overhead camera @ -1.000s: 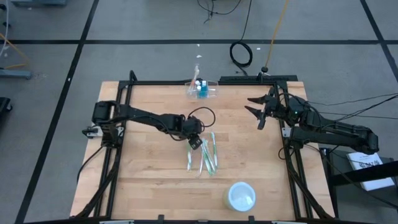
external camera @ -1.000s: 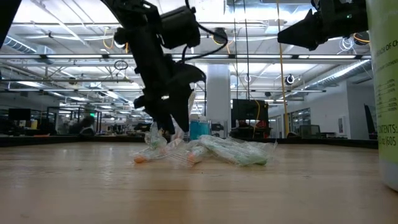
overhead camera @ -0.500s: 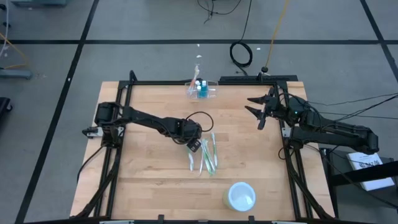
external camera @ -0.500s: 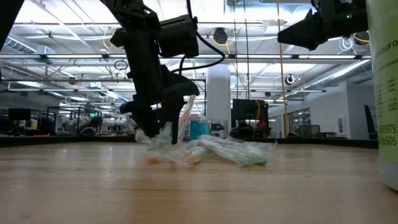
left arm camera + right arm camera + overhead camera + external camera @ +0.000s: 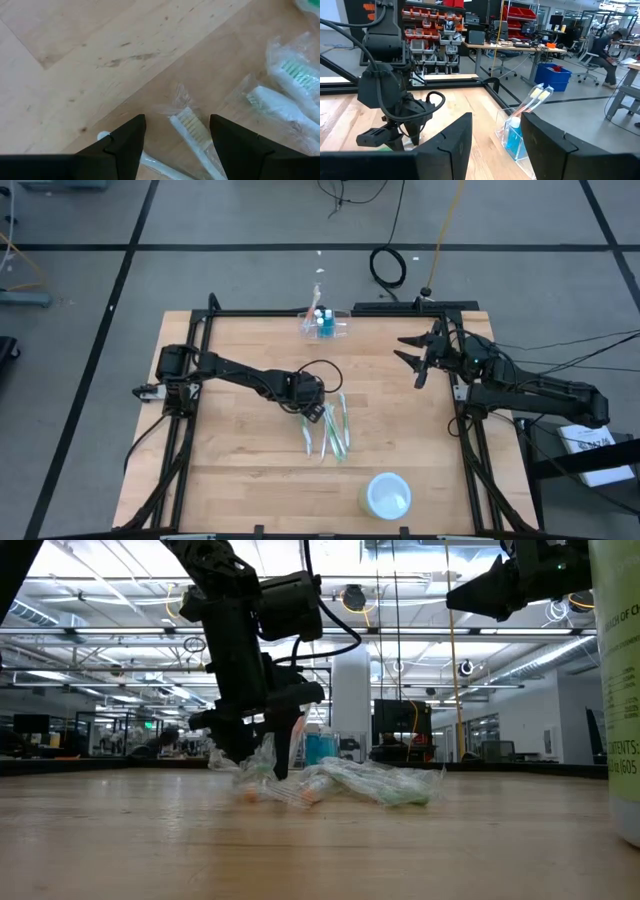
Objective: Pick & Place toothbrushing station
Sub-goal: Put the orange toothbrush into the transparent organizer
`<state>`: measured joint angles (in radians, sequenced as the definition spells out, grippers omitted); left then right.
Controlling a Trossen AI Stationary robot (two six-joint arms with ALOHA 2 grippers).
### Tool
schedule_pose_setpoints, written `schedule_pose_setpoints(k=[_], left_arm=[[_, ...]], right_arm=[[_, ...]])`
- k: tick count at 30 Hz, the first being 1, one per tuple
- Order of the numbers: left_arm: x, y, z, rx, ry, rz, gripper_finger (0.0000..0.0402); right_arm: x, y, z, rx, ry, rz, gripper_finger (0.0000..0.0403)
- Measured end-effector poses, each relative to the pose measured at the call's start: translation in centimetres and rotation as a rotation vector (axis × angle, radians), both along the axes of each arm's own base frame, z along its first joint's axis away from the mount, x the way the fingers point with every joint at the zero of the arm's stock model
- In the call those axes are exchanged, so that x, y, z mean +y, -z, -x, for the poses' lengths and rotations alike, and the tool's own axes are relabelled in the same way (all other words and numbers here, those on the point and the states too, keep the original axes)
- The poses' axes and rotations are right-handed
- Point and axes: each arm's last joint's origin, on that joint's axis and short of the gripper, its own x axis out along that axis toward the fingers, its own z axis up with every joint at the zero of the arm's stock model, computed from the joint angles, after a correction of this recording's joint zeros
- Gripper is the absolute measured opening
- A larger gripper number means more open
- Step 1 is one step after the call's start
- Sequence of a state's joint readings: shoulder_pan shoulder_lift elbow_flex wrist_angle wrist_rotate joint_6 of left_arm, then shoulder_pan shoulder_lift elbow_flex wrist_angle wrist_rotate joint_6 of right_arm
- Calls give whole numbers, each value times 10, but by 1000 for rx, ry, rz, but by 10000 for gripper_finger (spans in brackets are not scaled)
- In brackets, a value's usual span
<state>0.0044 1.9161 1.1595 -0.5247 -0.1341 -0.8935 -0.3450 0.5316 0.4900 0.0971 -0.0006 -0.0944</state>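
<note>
The left hand is positioned low over the wrapped toothbrushes at mid-table, its fingers spread wide around one wrapped brush head, with nothing gripped. The right hand is held raised at the right side of the table, open and empty. The toothbrushing station, a clear holder with brushes in it, is located at the table's far edge, well apart from both hands.

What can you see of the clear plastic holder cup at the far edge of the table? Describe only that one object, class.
The clear plastic holder cup stands upright at the far edge of the table, about midway between the arms. Its walls look see-through, with something blue inside. Two toothbrushes lean out of it, heads up. In the low view it shows behind the wrapped toothbrushes. Neither gripper touches it.
</note>
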Motion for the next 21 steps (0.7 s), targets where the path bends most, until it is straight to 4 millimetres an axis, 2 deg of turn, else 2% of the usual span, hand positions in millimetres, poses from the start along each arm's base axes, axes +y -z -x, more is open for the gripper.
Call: schedule_pose_setpoints(k=[4, 12, 16, 21], left_arm=[[0, 0, 1, 9, 9, 6, 193], [1, 0, 0, -2, 29, 48, 80], [5, 0, -3, -27, 113, 80, 44], [6, -13, -5, -107, 202, 34, 9]], right_arm=[[0, 0, 0, 0, 0, 0, 160], [0, 0, 0, 0, 0, 0, 160], [0, 0, 0, 0, 0, -1, 160], [0, 0, 0, 1, 0, -1, 160]])
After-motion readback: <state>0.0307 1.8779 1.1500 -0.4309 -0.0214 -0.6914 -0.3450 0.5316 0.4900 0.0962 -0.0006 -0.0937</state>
